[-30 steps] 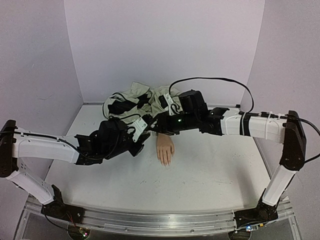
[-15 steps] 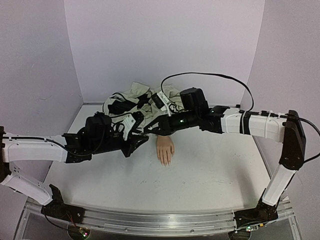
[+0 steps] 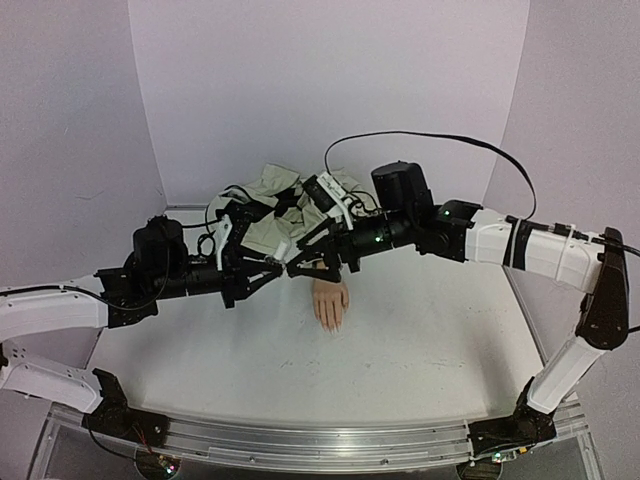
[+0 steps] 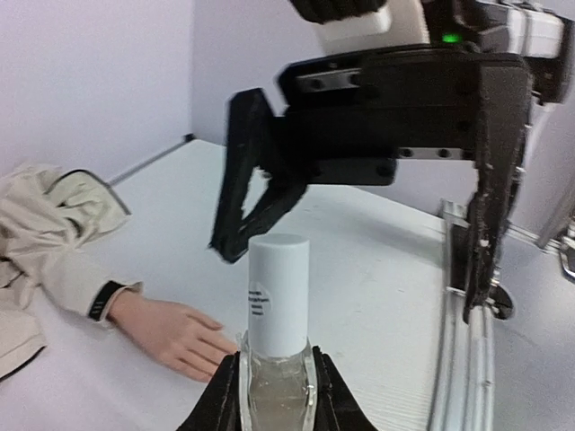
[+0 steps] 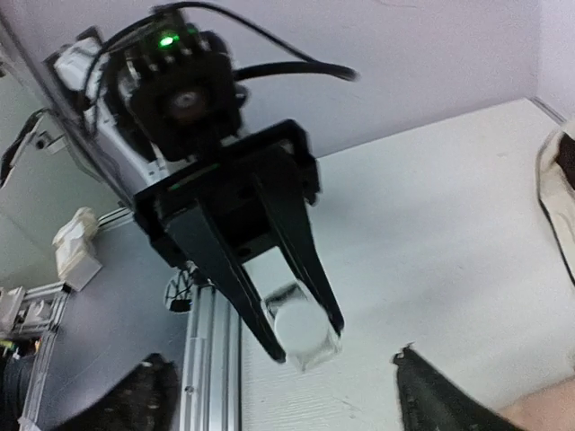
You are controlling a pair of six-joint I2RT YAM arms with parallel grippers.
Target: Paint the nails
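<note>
Still on prep: cap on, nothing painted. The left hand (image 4: 274, 391) is clamped on the glass body of the bottle (image 4: 276, 337), its white cap (image 4: 278, 283) pointed at the right hand (image 5: 292, 400), whose fingers stand wide apart just short of it. Contact isn't evident. Next: right closes squarely on the cap, twists, pulls straight off. The mannequin hand (image 3: 330, 298) lies flat mid-counter (image 3: 420, 340), just near of both, nails too small to see. Versus a second ago: left arm pulled back left, right fingers spread.
</note>
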